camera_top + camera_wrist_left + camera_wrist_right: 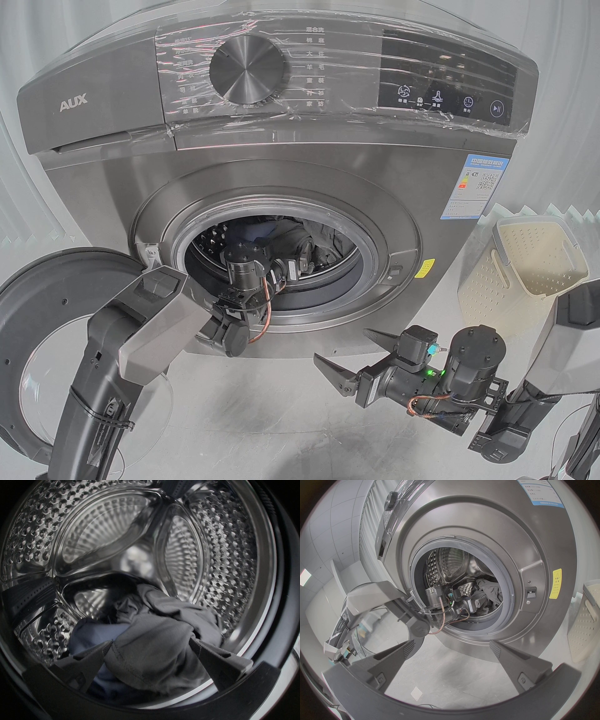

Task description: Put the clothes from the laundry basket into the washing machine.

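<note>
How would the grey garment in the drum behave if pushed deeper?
Likely floppy: the grey garment lies crumpled in folds. Probably light, since it heaps loosely. Pushed by the left gripper, it would likely bunch, not slide.

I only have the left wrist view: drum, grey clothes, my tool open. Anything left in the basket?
Observer: In the head view the basket leans by the machine's right side, and what shows of its inside looks empty.
Operator: Where's the right tool?
Observer: The right tool is open, low in front of the machine, below the opening.
Operator: And the door?
Observer: The door is swung wide open, at the left of the opening.
</note>
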Tool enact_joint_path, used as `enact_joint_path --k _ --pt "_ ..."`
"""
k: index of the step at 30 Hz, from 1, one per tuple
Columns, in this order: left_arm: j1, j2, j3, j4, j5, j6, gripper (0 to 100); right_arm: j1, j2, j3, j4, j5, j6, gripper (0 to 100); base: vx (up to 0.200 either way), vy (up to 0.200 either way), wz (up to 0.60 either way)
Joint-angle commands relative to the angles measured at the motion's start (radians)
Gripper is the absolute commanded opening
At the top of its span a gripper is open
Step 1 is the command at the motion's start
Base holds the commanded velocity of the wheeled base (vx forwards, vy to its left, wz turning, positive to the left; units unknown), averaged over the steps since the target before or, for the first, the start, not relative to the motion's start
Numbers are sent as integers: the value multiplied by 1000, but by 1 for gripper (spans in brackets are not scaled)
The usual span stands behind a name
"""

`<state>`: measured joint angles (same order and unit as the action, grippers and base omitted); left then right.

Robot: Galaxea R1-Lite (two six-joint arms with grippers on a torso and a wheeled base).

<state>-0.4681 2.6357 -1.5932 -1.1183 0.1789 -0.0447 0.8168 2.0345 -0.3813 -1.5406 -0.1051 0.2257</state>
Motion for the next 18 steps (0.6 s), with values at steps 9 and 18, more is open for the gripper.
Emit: enact_joint_path --k 9,18 --pt "-61 -318 576 -147 -3 12 100 -15 -7 -4 -1 1 0 100 0 0 0" --pt "-164 -355 800 -281 -44 8 100 -33 -30 10 1 1 -3 100 0 0 0"
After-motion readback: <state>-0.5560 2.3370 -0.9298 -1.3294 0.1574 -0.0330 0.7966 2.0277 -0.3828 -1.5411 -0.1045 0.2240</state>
